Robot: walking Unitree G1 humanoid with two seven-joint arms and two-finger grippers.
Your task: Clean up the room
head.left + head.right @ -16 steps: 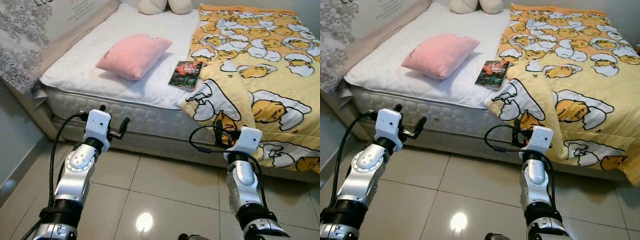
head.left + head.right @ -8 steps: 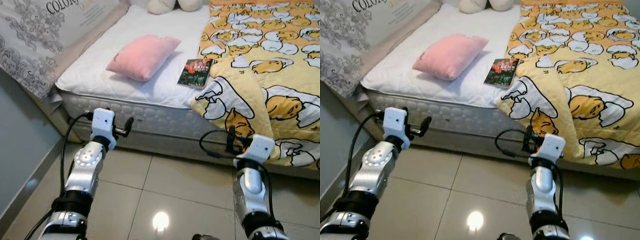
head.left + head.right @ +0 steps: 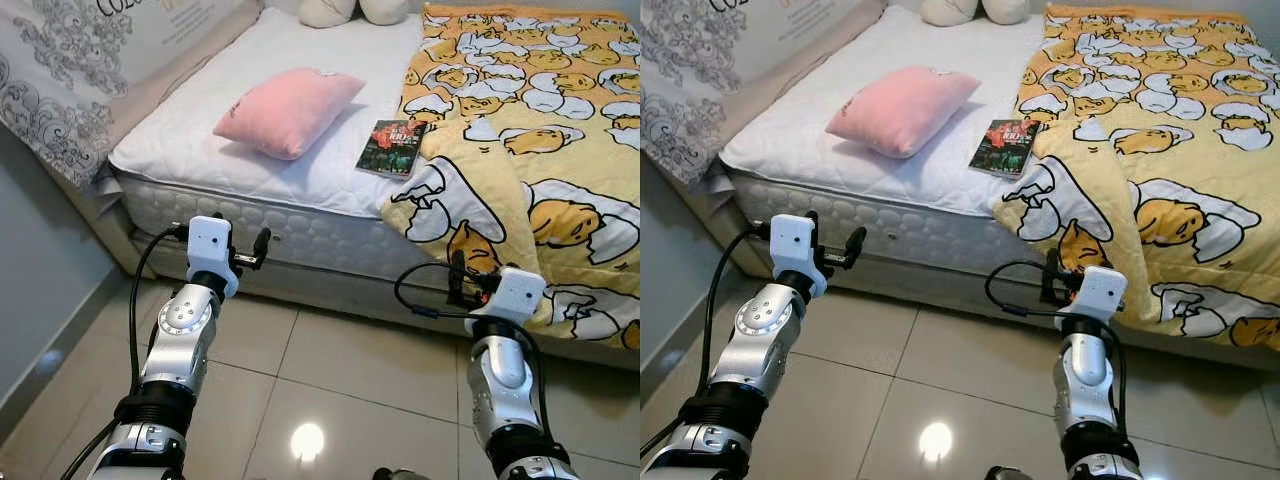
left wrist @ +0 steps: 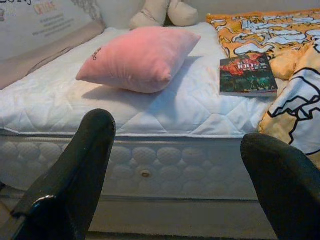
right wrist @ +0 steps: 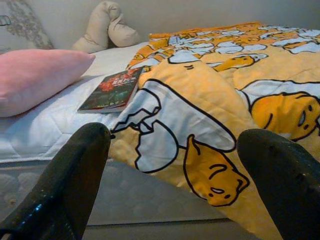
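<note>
Room cleanup looks unstarted: book (image 3: 391, 148) lies mid-bed at the blanket's (image 3: 520, 150) edge, pillow (image 3: 288, 108) beside it. Left gripper (image 3: 248, 250) and right gripper (image 3: 462, 283) both spread, empty, short of the mattress (image 3: 200, 150) edge.

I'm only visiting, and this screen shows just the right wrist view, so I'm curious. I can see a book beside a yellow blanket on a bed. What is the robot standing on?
Observer: A glossy tiled floor, right in front of the mattress.
Operator: Where is its other arm?
Observer: The left gripper is raised toward the side of the mattress, in front of the pink pillow. Its fingers are open and hold nothing.
Operator: Is there anything off to that side?
Observer: Yes, a grey-and-white patterned panel stands along the bed's left edge.
</note>
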